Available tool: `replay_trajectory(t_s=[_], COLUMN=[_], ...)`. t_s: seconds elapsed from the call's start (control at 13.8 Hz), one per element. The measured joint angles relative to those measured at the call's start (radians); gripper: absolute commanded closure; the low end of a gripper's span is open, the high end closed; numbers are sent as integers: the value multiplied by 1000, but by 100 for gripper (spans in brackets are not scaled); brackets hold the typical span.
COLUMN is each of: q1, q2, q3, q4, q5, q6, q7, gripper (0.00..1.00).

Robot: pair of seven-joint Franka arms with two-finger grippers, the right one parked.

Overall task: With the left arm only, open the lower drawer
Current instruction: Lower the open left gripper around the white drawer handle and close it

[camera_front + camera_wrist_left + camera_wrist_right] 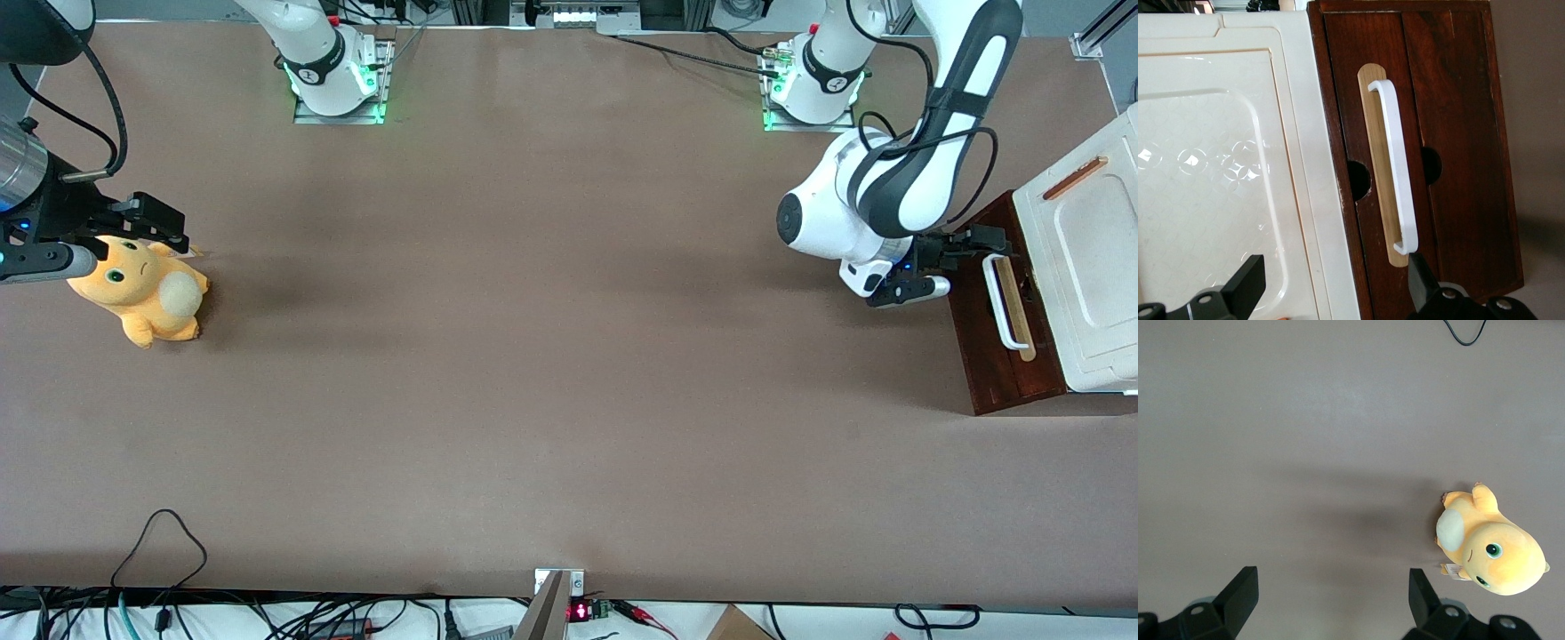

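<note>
Gripper hovers in front of lower drawer, fingers spread wide, empty. Stiff wood, likely slides easy; grab white bar handle mid-span.

We see a wide brown tabletop under even light, green lamps glowing at its edge farthest from the front camera, and black cables trailing along its nearest edge.

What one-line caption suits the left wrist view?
Open gripper poised in front of the lower drawer, facing its white handle.
</note>
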Motion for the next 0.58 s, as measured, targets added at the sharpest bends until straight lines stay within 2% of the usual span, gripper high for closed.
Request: replay_trajectory(t_s=[0.29, 0.58], q1=[1, 6], q2=[81, 146], q3=[19, 111], q4=[-3, -3], q5=[99, 212], q6=[0, 51], q7=[-87, -159], gripper=[7, 7])
